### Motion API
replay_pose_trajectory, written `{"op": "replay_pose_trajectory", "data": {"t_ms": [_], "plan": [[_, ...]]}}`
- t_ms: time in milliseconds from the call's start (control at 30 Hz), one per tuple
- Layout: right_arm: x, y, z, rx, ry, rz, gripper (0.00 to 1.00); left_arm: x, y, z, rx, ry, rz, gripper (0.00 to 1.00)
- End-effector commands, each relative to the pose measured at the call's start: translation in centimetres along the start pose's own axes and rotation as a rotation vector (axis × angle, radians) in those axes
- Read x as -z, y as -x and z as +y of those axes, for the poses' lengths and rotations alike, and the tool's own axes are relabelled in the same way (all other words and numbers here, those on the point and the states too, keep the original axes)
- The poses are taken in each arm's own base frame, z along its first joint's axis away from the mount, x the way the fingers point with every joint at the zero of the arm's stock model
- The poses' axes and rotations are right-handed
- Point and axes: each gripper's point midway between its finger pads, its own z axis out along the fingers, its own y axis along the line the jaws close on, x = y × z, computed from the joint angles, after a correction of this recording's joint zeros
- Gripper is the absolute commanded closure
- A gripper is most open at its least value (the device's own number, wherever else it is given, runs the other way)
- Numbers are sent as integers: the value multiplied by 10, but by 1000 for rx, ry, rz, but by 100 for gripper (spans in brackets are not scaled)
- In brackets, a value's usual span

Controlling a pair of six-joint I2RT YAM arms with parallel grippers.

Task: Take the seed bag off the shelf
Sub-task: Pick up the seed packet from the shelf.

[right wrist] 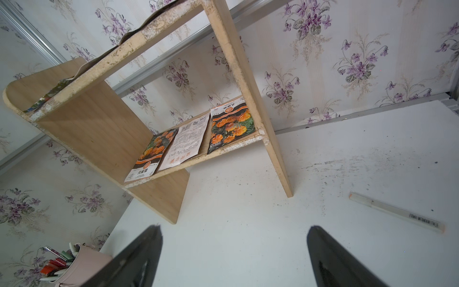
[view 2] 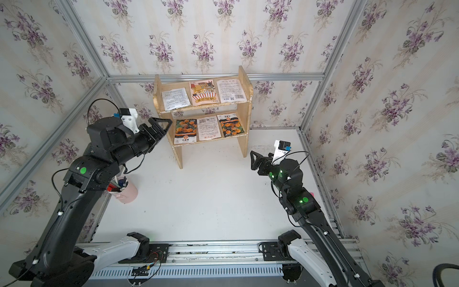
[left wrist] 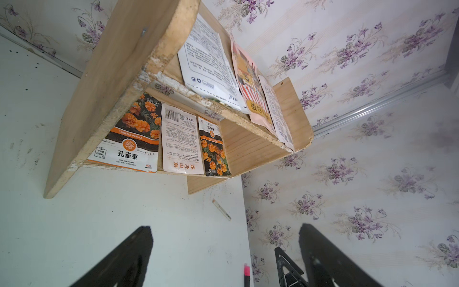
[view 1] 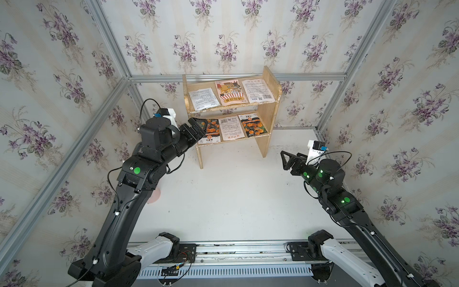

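Judging from both top views, the left end effector (view 1: 201, 125) is by far the nearer one. It hangs at approx. 10 o'clock of the worktop (view 1: 223, 198), just beside the left side panel (view 2: 178, 156) of the shelf (view 1: 270, 116), jaws spread wide w/ nothing between them. The right end effector (view 1: 284, 161) is also spread and empty, at approx. 3 o'clock of the worktop, well apart from the shelf.

The shelf stands at 12 o'clock. The task does not say which bag. I take the seed bag (view 1: 213, 130) to be the white one at the left end of the upper tier, since it is closest to the left end effector. It lies flat, face down, right beside a pink packet on its 3 o'clock side. Its long axis runs 12-to-6, i.e. back to front, and its short bottom edge reaches the front lip of the tier.

From the left end effector the bag lies at approx. 1 o'clock. But the side panel seems to stand close to that line, so prob. the approach must come round to the 6 o'clock side, the open front, and pinch the short front edge. Whether the jaws are at the tier's height, I cannot tell.
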Motion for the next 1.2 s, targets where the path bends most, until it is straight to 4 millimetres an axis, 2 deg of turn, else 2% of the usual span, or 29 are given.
{"op": "replay_pose_trajectory", "data": {"t_ms": [0,167,267,533,600,767,967,1133,1167], "plan": [[3,5,2,-11,8,-25,5,-8,13,-8,69,-19,-46,9],[6,5,1,-18,6,-30,6,-29,18,-11,113,-15,-52,16],[7,4,0,-21,6,-29,6,-39,21,-7,141,7,-65,24],[11,2,-3,-26,1,-39,7,-49,35,1,220,42,-142,37],[11,0,-3,-28,0,-36,8,-51,38,3,236,48,-157,43],[11,-2,-3,-37,7,-33,8,-58,45,7,262,65,-172,44],[11,-7,-3,-44,21,-29,9,-64,53,16,292,89,-194,56],[9,-9,-3,-43,22,-23,9,-67,59,16,313,77,-199,58],[9,-9,-3,-44,21,-24,9,-78,58,22,313,99,-190,58]]}}
